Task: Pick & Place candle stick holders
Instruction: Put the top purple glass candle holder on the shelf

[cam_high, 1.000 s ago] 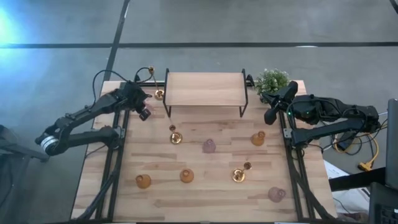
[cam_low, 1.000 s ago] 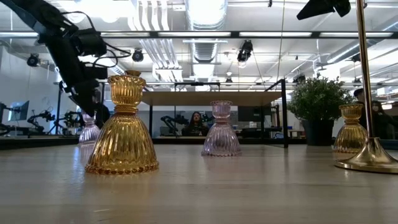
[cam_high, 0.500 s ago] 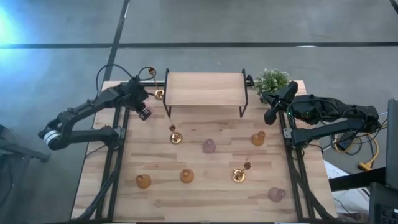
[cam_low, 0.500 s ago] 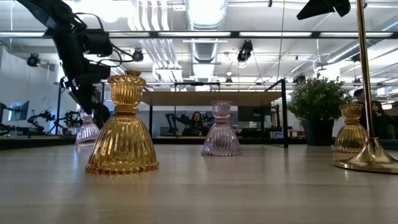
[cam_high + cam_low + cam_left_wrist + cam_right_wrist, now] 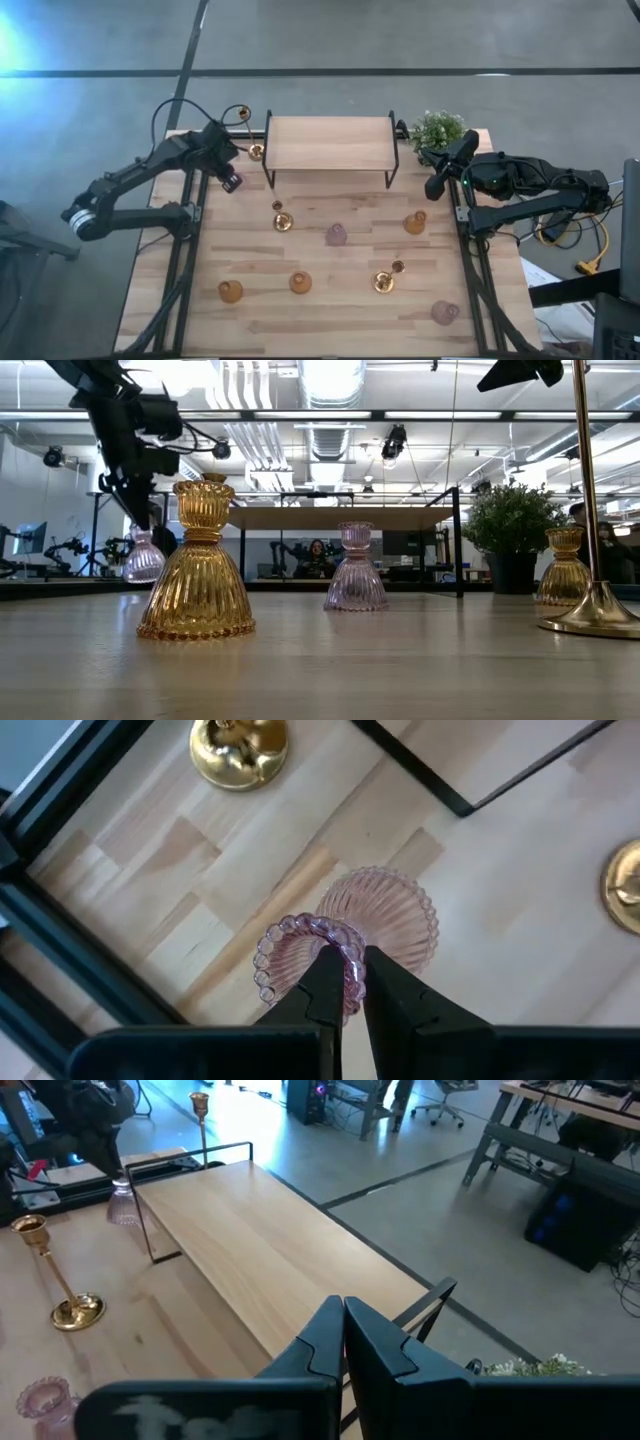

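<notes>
Left gripper (image 5: 345,975) jaws pinch the beaded rim of a pink ribbed glass candle holder (image 5: 345,935) lifted above the desk's (image 5: 350,320) far-left corner; right gripper (image 5: 343,1330) jaws pressed together

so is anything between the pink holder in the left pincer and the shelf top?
Nothing visible. The left pincer holds the pink holder by its rim, lifted beside the shelf, whose top is bare.

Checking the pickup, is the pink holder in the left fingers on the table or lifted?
Lifted: in the low view the pink holder hangs clear above the table, pinched by the left gripper.
</notes>
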Controlling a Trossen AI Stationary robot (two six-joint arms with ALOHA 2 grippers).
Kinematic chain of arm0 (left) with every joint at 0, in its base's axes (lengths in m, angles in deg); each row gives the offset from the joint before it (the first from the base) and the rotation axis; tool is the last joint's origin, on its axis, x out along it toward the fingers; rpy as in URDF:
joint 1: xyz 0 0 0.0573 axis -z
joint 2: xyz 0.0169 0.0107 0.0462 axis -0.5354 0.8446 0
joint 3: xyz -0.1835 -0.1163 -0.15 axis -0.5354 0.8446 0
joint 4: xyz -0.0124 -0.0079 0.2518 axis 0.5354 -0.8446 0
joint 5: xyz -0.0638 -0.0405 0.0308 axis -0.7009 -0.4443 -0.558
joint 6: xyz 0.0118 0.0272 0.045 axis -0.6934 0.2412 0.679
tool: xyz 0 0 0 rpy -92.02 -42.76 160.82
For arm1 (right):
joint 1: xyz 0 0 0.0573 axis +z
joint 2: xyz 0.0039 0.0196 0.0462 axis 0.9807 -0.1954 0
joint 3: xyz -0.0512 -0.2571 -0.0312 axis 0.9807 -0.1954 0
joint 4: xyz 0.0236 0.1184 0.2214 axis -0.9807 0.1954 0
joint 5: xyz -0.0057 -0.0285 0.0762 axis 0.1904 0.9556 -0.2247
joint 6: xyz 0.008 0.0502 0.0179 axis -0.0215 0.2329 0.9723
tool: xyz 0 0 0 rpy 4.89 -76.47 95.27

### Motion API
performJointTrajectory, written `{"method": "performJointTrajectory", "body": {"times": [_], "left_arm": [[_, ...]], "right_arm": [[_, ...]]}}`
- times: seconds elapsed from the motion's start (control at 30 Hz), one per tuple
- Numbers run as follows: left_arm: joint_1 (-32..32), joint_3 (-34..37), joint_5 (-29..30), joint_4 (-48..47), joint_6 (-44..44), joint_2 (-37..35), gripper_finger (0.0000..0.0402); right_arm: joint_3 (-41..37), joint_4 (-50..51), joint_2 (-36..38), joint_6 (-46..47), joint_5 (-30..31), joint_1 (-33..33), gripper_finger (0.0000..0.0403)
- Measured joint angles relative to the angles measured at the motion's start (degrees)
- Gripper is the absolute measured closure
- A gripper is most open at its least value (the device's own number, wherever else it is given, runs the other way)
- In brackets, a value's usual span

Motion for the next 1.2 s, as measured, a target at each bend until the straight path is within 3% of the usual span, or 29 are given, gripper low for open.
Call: {"method": "performJointTrajectory", "body": {"times": [0.4,0.7,1.0,1.2], "left_arm": [[0.2,-5.2,-10.3,-6.8,0.0,0.0,0.0377],[0.6,-13.9,-10.9,-18.6,2.4,0.0,0.0377],[3.5,-34.5,-11.2,-27.0,0.5,2.5,0.0377],[7.9,-53.3,-6.4,-28.2,1.4,11.2,0.0377]], "right_arm": [[0.0,-0.1,0.0,-1.1,0.0,0.0,0.0394],[0.0,-0.7,0.0,-1.1,0.0,0.0,0.0394],[0.0,-1.5,0.0,-1.9,0.0,0.0,0.0394],[0.0,-1.7,0.0,-2.0,0.0,0.0,0.0394]]}}
